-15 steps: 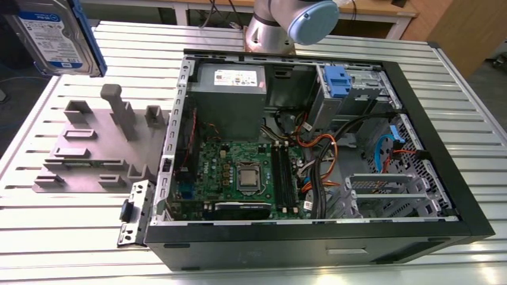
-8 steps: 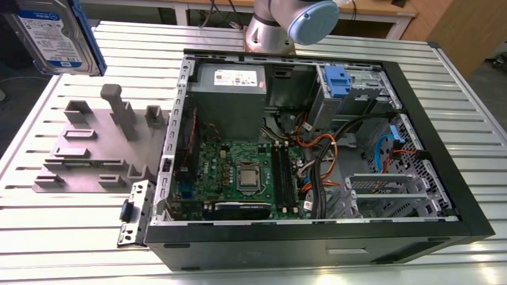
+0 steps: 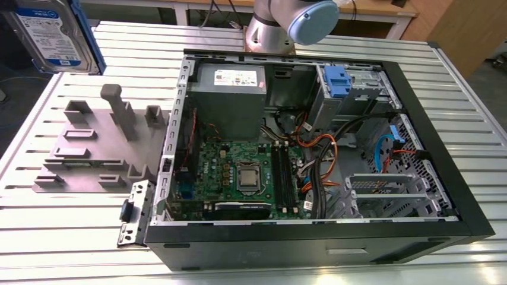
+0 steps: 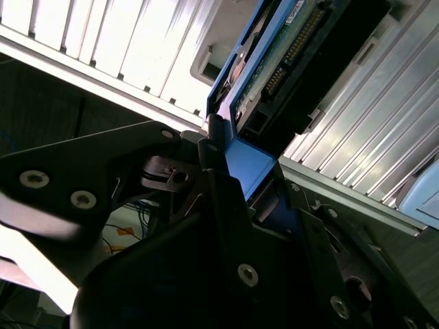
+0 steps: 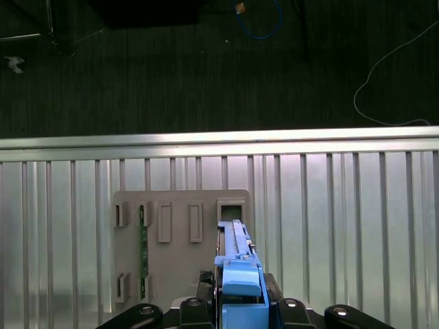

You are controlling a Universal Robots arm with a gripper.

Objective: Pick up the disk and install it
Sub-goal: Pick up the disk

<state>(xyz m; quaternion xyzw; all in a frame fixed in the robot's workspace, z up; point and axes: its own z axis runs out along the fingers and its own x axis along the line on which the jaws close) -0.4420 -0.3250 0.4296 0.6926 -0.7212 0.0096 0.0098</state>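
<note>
The gripper point(image 5: 240, 305) was closed on the disk point(image 5: 236, 248), its black fingers point(image 5: 190, 306) pressed against either side of the blue carrier; in the first wrist view the drive stood edge-on between them, with the grey fixture plate point(image 5: 180, 271) and the slatted aluminium table point(image 5: 343, 226) below it. In the second wrist view the gripper point(image 4: 250, 179) clamped the carrier's blue end, and the disk point(image 4: 278, 65) reached away from the fingers point(image 4: 214, 159), its green circuit-board side showing. In the exterior view the disk point(image 3: 49, 31) hung off the table at the exterior view's far left corner, label facing the camera, well apart from the open computer case point(image 3: 317, 240); the grey fixture plate point(image 3: 87, 155) lay on the table point(image 3: 71, 237) between them, just beside the case's left wall. Inside the case sat the motherboard point(image 3: 237, 169), the power supply point(image 3: 230, 77) at the far side, and a small blue bracket point(image 3: 336, 80) at the far right drive bay. The arm point(image 3: 289, 21) rose beyond the case's far edge.
</note>
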